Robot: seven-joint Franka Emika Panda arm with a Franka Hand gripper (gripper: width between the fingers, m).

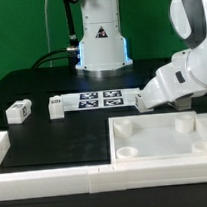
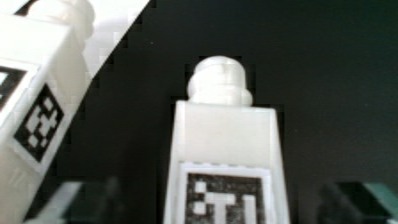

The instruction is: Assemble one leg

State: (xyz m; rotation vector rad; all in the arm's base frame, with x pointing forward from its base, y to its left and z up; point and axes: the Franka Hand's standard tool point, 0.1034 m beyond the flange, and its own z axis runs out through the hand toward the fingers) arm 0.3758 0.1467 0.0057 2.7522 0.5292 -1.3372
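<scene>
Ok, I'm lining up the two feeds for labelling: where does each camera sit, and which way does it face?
Exterior view: off the arm, facing across the table to the robot's base; the arm reaches down on the exterior view's right.
Wrist view: on the wrist, looking past blurred fingers at a leg.
Shared: black table and white legs; same legs or not, cannot tell.

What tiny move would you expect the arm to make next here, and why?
Probably lower a little and close the gripper on the leg. In the wrist view the leg sits centred between the open fingers, with gaps on both sides, so nothing is held yet.
</scene>
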